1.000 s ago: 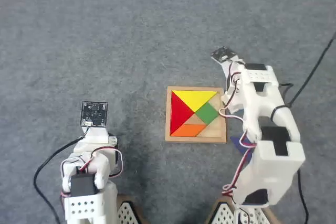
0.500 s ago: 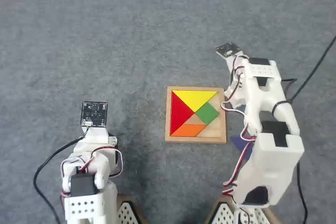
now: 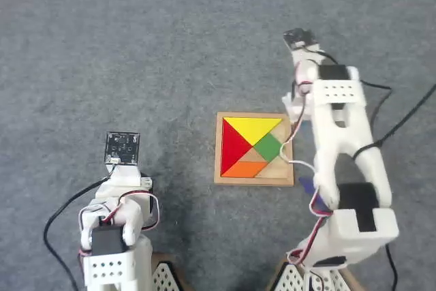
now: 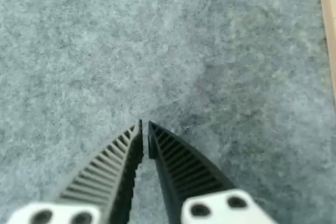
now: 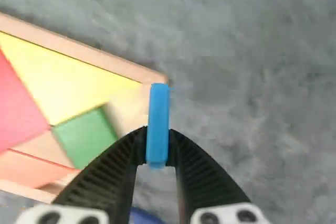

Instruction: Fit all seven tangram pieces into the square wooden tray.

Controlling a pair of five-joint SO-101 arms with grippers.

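grey felt-like mat (image 3: 136, 66) covers the whole table, and over it the right claw (image 5: 157, 148) is clamped on a flat bright-blue tangram piece (image 5: 158, 116), gripped on edge so its outline can't be read. the square wooden tray (image 5: 79, 51) lies just ahead of the claw tips and off to one side, its corner close under the far end of the held piece. already seated in it: a yellow triangle (image 3: 252, 129), a red triangle (image 3: 234, 148), a green square (image 3: 270, 146) and an orange parallelogram (image 3: 245, 168). bare wood shows on the side of the tray nearest this claw. a darker blue piece (image 5: 142, 216) waits on the mat behind the claw, beneath the arm.

the left claw (image 4: 145, 127) hangs over open mat, fingers pressed nearly together on nothing, well apart from the tray.

so this looks like the carry-and-place step for piece five. next move, i'd say: bring the claw over the bare wood, tip the piece from on-edge to flat, line it up with the green square's side, then let go.
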